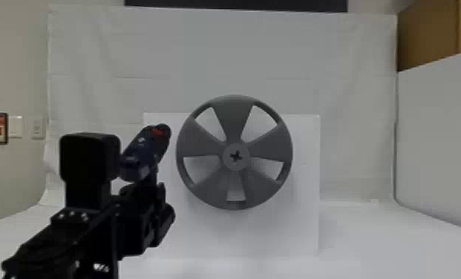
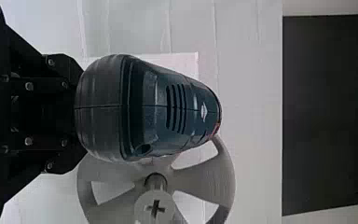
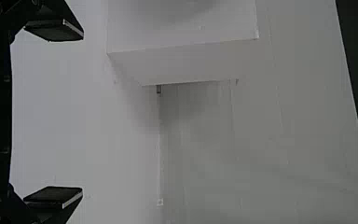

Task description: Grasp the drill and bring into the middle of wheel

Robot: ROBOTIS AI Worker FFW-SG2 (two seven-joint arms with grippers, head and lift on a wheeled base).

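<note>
Clasping the power drill (image 1: 144, 154) at its front, the left gripper (image 1: 149, 182) has the spoked wheel (image 1: 235, 115) ahead, rightward; misjudged sideways travel could knock drill against rim. The right gripper (image 3: 81, 113) gapes, empty.

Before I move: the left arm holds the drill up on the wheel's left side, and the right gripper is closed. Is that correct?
Not quite: the right gripper is open, its two fingers wide apart in the right wrist view. The rest holds: the left arm has the drill up, left of the wheel in the head view.
</note>
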